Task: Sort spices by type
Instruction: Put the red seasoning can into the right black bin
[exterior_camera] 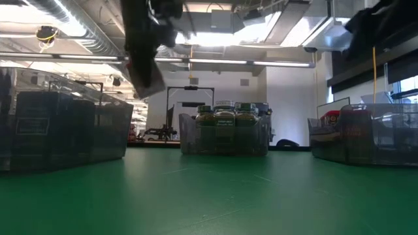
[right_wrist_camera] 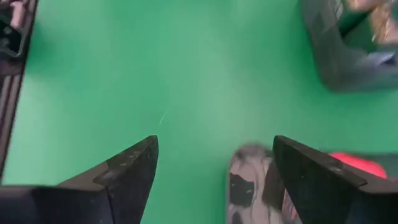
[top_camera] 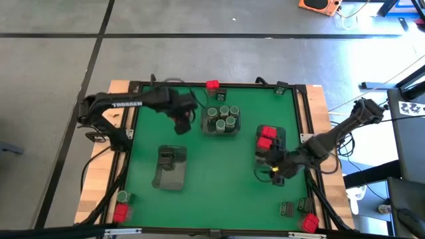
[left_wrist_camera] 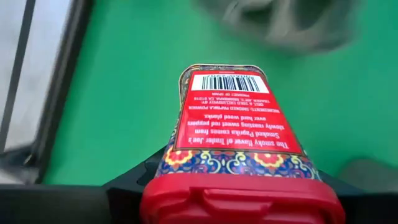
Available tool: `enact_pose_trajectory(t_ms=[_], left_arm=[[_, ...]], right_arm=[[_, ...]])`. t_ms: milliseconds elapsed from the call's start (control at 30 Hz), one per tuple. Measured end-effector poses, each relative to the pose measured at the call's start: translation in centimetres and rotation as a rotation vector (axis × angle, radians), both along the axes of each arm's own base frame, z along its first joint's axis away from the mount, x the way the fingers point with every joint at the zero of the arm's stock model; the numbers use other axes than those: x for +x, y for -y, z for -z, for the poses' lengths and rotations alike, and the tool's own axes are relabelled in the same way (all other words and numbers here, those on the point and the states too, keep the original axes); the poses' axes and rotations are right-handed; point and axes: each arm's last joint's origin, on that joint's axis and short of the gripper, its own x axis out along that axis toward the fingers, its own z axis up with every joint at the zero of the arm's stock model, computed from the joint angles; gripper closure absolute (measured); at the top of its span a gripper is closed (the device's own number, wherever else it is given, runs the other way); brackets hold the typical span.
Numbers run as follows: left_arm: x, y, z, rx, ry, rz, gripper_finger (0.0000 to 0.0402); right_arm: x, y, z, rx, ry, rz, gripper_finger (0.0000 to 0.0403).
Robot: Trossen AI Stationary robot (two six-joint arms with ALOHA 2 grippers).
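My left gripper [top_camera: 180,123] hangs above the mat, just left of the middle tray [top_camera: 221,130] of round grey-green jars [top_camera: 222,117], and is shut on a red box [left_wrist_camera: 235,124] with a barcode and a red lid. My right gripper [top_camera: 274,171] stands open over the mat, near the right tray [top_camera: 281,135] that holds red boxes [top_camera: 267,137]. In the right wrist view its fingers [right_wrist_camera: 134,165] have nothing between them; a grey tin [right_wrist_camera: 245,183] and something red [right_wrist_camera: 354,165] lie below. A third tray [top_camera: 170,174] at the near left holds dark tins [top_camera: 170,158]. My left gripper pinches the red box between its two fingers [left_wrist_camera: 127,186] at the box's sides next to the red lid [left_wrist_camera: 163,163]. The fingers slant steeply down from above. The box points away along them, barcode end [left_wrist_camera: 227,82] farthest out, lifted clear of the mat.
Loose spices lie around the mat's rim: a red box [top_camera: 212,85] and a dark tin [top_camera: 282,87] at the far edge, a jar [top_camera: 123,196] and a red box [top_camera: 120,212] at the near left, two tins [top_camera: 287,208] and a red box [top_camera: 309,222] at the near right.
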Motion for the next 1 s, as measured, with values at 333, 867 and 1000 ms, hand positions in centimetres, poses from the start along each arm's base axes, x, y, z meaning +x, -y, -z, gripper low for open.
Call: enact_pose_trajectory(t_ms=[333,867,1000], left_arm=[[5.0,8.4,-0.5,0.004,0.367,0.234,0.02],[16.1,15.2,-1.8,-0.008,0.547,0.429,0.0202],[19.2,15.3,-1.8,0.02,0.576,0.456,0.0199]], right_arm=[[-4.6,-0.5,-0.3,0.056,-0.131,0.074,0.0086],[-8.2,-1.2,0.1,-0.074,-0.109,0.154,0.0086],[-8.3,-1.1,0.1,-0.085,-0.132,0.152,0.0086]])
